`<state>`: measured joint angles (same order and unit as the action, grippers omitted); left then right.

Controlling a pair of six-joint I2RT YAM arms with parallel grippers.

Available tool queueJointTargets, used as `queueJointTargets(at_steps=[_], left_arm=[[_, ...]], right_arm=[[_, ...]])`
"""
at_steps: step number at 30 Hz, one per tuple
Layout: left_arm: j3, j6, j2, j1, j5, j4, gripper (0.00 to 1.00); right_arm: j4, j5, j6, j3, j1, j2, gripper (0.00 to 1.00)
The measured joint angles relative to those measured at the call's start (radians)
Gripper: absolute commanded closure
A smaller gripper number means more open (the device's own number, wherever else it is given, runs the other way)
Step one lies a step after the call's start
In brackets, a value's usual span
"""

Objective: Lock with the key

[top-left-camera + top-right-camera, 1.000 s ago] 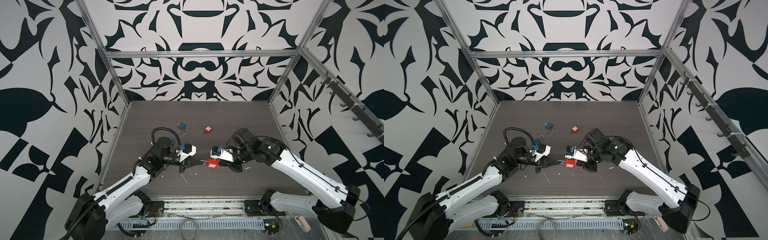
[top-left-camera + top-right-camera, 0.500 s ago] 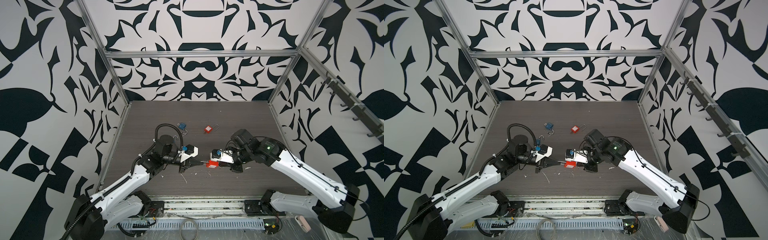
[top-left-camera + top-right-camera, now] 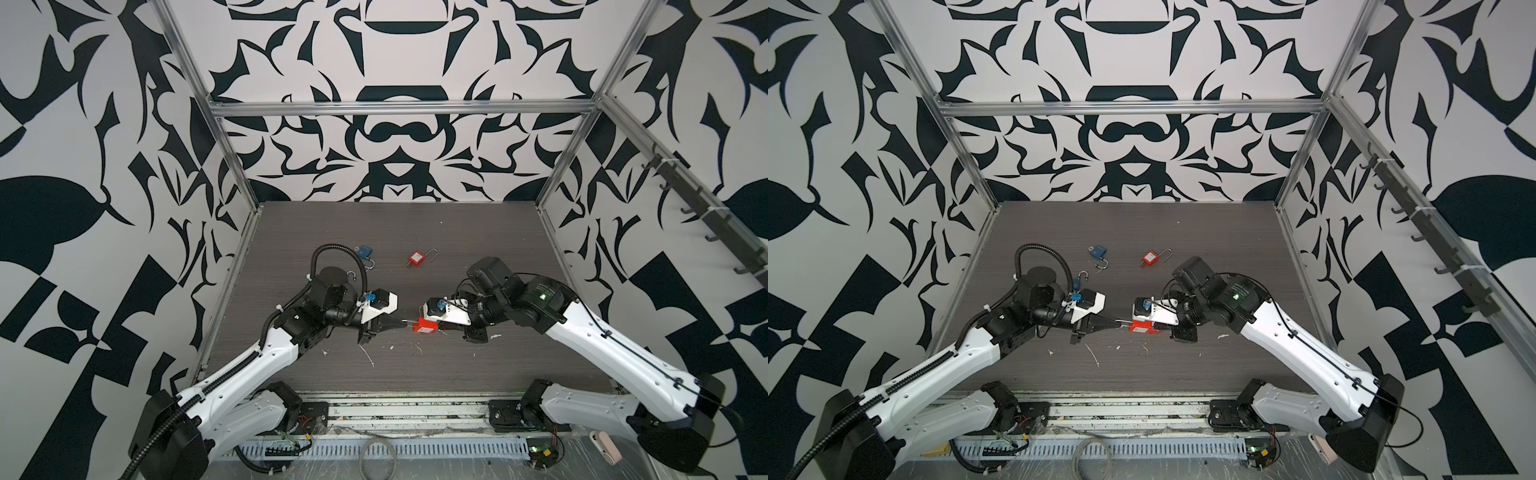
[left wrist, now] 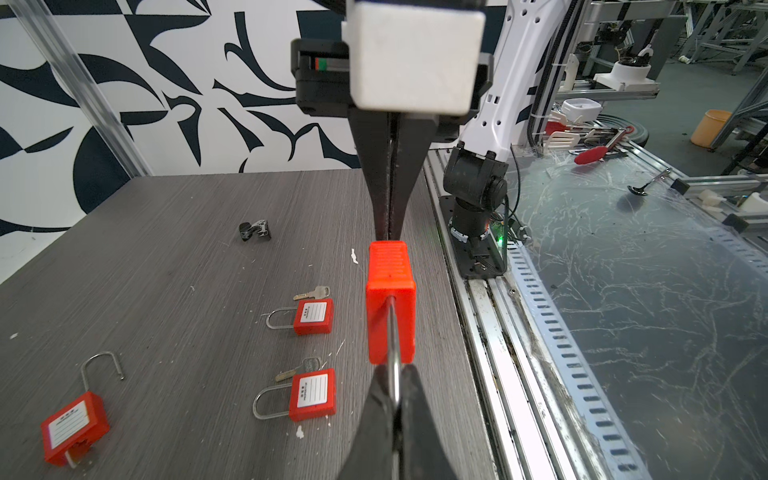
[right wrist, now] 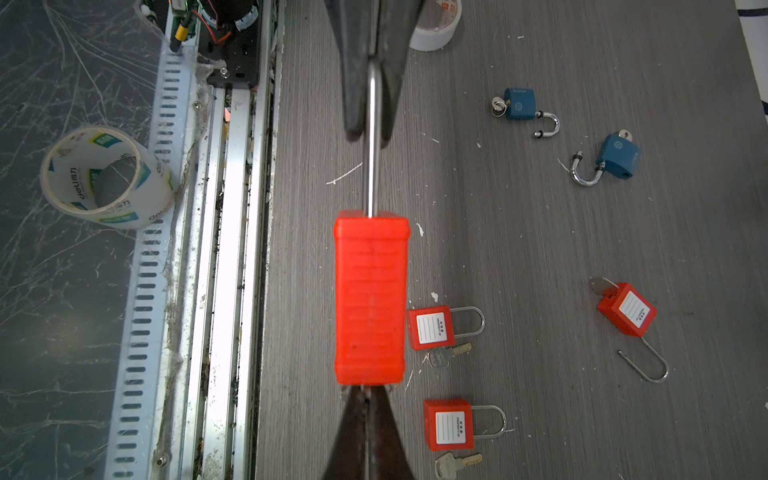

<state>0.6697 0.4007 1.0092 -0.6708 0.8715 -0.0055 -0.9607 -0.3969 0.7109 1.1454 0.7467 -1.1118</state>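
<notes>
A red padlock point(image 3: 424, 325) hangs above the table between both grippers, also in the other top view as the padlock point(image 3: 1140, 327). My left gripper point(image 3: 405, 322) is shut on its steel shackle point(image 4: 394, 374); the left wrist view shows my left gripper point(image 4: 395, 401) pinching that loop. My right gripper point(image 3: 441, 328) is shut at the base of the padlock body point(image 5: 370, 299). The key sits there, almost wholly hidden between the fingers of my right gripper point(image 5: 368, 397).
On the table behind lie a blue padlock point(image 3: 365, 251) and a red padlock point(image 3: 415, 258). The wrist views show more red padlocks with keys point(image 4: 313, 316) point(image 5: 451, 424), blue padlocks point(image 5: 519, 104), a tape roll point(image 5: 108, 178) and the front rail point(image 4: 490, 332).
The left arm's wrist has turned and shifted a little toward the middle, its cable loop rising. The padlock stays held between both grippers. The right arm has barely moved.
</notes>
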Motion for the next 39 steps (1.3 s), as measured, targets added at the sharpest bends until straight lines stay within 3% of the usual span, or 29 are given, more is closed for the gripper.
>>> queueJointTargets(at_steps=[9,10,14,16,23,34,39], left_arm=[[0.007,-0.005,0.018,0.003,0.039,0.008,1.00],[0.007,-0.009,0.023,0.003,0.043,0.013,1.00],[0.007,-0.027,0.029,0.009,0.058,0.022,1.00],[0.007,-0.035,0.029,0.011,0.067,0.023,1.00],[0.007,-0.043,0.029,0.011,0.084,0.024,1.00],[0.007,-0.054,0.041,0.010,0.091,0.038,1.00],[0.007,-0.061,0.041,0.008,0.091,0.049,1.00]], right_arm=[[-0.048,-0.020,0.000,0.047,-0.006,-0.021,1.00],[-0.057,-0.023,-0.001,0.053,-0.008,-0.027,0.97],[-0.092,-0.011,-0.008,0.071,-0.017,-0.052,0.68],[-0.108,0.002,-0.014,0.071,-0.024,-0.051,0.64],[-0.115,0.006,-0.045,0.056,-0.028,-0.019,0.63],[-0.092,-0.088,-0.093,0.055,-0.028,-0.040,0.64],[-0.087,-0.098,-0.108,0.055,-0.027,-0.068,0.74]])
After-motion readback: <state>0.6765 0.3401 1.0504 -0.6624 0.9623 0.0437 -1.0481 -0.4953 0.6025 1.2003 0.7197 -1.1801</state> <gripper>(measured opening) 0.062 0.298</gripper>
